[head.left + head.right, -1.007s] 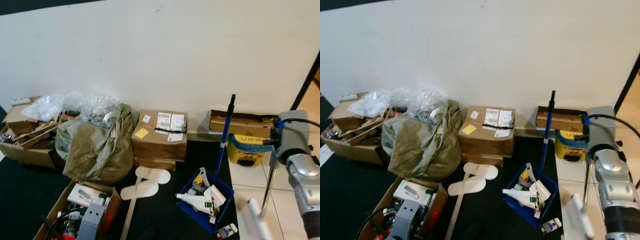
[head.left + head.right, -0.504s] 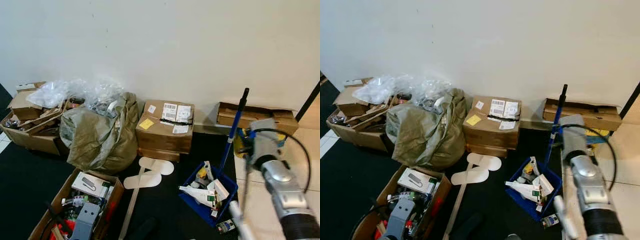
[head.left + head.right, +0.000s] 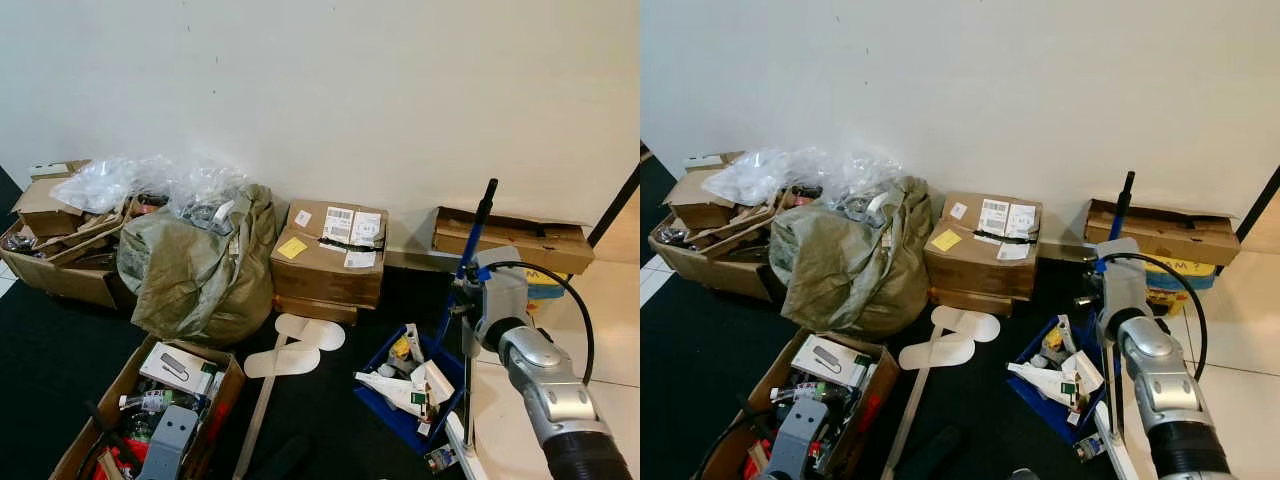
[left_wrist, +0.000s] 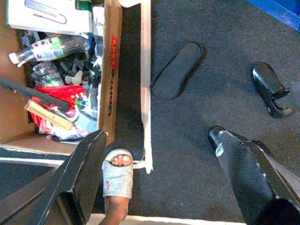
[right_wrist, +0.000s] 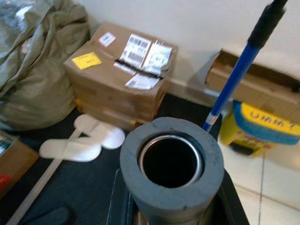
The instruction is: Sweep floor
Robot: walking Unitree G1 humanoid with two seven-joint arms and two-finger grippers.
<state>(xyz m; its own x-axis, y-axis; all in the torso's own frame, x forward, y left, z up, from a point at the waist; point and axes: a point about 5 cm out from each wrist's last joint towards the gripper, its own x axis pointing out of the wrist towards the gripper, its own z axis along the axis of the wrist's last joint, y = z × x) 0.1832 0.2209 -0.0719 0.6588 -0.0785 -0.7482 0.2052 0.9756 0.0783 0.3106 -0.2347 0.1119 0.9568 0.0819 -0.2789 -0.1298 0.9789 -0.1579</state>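
Note:
My right gripper [image 5: 171, 199] is shut on the top of a broom handle [image 5: 169, 164], a metal tube with a grey foam grip. From my right wrist the thin pole [image 3: 466, 385] runs down to a white broom head [image 3: 461, 452] on the floor. Just beside it stands a blue dustpan [image 3: 381, 405] with a long blue handle [image 3: 470, 250], holding several pieces of litter. My left gripper [image 4: 164, 187] hangs open over the black carpet [image 4: 197, 93], its fingers [image 4: 79, 173] wide apart.
Along the wall stand taped cardboard boxes [image 3: 325, 255], a green sack [image 3: 195, 270] and a flat box [image 3: 510, 235]. White slippers [image 3: 300, 345] lie on the carpet. An open box of clutter [image 3: 165, 400] is near my left. A person's sandalled foot [image 4: 117, 180], a dark slipper [image 4: 177, 70] and a shoe [image 4: 269, 89] are below.
My right arm with the broom has swung left, from well right of the dustpan handle to just beside it. The camera has also shifted slightly.

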